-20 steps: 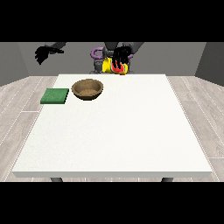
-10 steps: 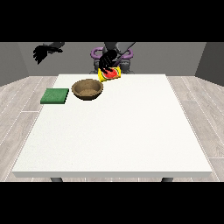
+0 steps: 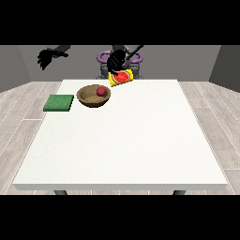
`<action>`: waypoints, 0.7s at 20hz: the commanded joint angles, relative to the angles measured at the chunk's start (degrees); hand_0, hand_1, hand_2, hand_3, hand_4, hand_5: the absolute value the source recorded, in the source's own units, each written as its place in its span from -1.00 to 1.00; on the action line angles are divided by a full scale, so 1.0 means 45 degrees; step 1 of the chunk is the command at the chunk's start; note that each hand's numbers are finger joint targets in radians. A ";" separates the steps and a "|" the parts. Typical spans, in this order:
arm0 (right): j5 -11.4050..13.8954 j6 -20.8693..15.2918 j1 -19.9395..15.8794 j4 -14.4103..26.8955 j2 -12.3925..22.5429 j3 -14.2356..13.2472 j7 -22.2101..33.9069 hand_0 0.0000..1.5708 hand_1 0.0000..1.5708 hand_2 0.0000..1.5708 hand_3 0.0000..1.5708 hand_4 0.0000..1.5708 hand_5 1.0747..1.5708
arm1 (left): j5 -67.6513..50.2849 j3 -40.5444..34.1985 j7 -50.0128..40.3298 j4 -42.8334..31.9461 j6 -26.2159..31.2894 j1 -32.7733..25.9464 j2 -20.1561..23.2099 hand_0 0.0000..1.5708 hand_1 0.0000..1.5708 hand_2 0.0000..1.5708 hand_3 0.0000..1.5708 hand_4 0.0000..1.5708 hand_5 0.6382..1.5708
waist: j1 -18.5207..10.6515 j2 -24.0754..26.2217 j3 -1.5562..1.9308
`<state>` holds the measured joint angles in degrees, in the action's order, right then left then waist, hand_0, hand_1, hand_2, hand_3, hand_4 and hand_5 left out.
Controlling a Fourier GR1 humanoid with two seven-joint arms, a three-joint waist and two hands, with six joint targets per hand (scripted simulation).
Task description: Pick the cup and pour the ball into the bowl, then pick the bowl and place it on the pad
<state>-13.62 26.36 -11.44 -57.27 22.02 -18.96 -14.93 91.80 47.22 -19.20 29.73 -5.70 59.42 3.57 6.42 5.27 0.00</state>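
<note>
a large white table (image 3: 122,140) fills the middle of the frame, with the robot small at its far edge near the top centre. in the upper middle of the frame, the hand at the view's right (image 3: 115,61) is curled around a yellow cup (image 3: 121,77), which is held up off the table and tipped over, the red picture on its side facing toward the camera. just below and left of the cup sits a brown bowl (image 3: 93,96) on the table, and a red ball (image 3: 101,91) lies inside it, toward its right side. the cup's mouth is near the bowl's upper right rim but not touching it. a green pad (image 3: 59,102) lies flat on the table at the left of the bowl, just beside it with a small gap between them, close to the table's left edge. the hand at the view's left (image 3: 45,58) hangs in the air in the upper left of the frame, beyond the table's far left corner, well apart from everything; its fingers hang downward, relaxed, holding nothing.
</note>
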 commanded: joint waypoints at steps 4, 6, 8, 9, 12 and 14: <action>-0.0359 0.0226 0.0768 0.0040 0.0414 -0.0492 0.0102 -1.00 -1.00 -1.00 -1.00 -1.00 0.99 | -0.4741 -0.5136 -0.0994 0.1776 -0.2844 -0.1328 0.0447 0.66 0.66 1.00 1.00 1.00 0.18 | -0.0800 0.0260 -0.0148; -0.0254 -0.0250 0.1000 0.0073 -0.0035 -0.0418 0.0190 -1.00 -1.00 -1.00 -1.00 -1.00 0.98 | -0.6092 -0.6291 -0.0724 0.2444 -0.3801 -0.1949 0.0341 0.57 0.57 0.97 0.81 0.93 0.20 | -0.1269 0.0304 -0.0153; -0.0215 -0.0533 0.0731 -0.0067 -0.0154 -0.0388 0.0262 -1.00 -1.00 -1.00 -1.00 -0.71 0.98 | -0.7731 -0.7467 -0.0017 0.3107 -0.4604 -0.2499 -0.0025 0.30 0.30 0.60 0.20 0.77 0.42 | -0.1627 -0.0214 -0.0196; -0.0209 -0.0586 0.0802 -0.0073 -0.0424 -0.0299 0.0171 -1.00 -1.00 -1.00 -1.00 -0.68 0.98 | -0.8803 -0.8096 -0.0183 0.3520 -0.4868 -0.2926 -0.0742 0.14 0.14 0.08 -0.39 0.61 0.71 | -0.1550 -0.0325 -0.0269; -0.0158 -0.0784 0.0087 -0.0470 -0.0937 0.0005 -0.0092 -1.00 -1.00 -1.00 -1.00 -0.55 0.99 | -1.1785 -0.8884 0.0956 0.4685 -0.5565 -0.4154 -0.0768 -1.00 -1.00 -1.00 -1.00 -0.47 0.98 | -0.1127 -0.1552 -0.0329; -0.0045 -0.1029 -0.0132 -0.0576 -0.1101 0.0142 0.0023 -1.00 -1.00 -1.00 -1.00 -0.61 0.99 | -1.3711 -0.9073 0.2109 0.5561 -0.5657 -0.5002 -0.0777 -1.00 -1.00 -1.00 -1.00 -1.00 0.95 | -0.1138 -0.1884 -0.0283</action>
<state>-14.23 23.32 -10.09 -58.78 18.78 -19.21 -14.86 44.96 11.12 -15.75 48.50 -28.45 42.67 1.12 1.19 0.15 -1.20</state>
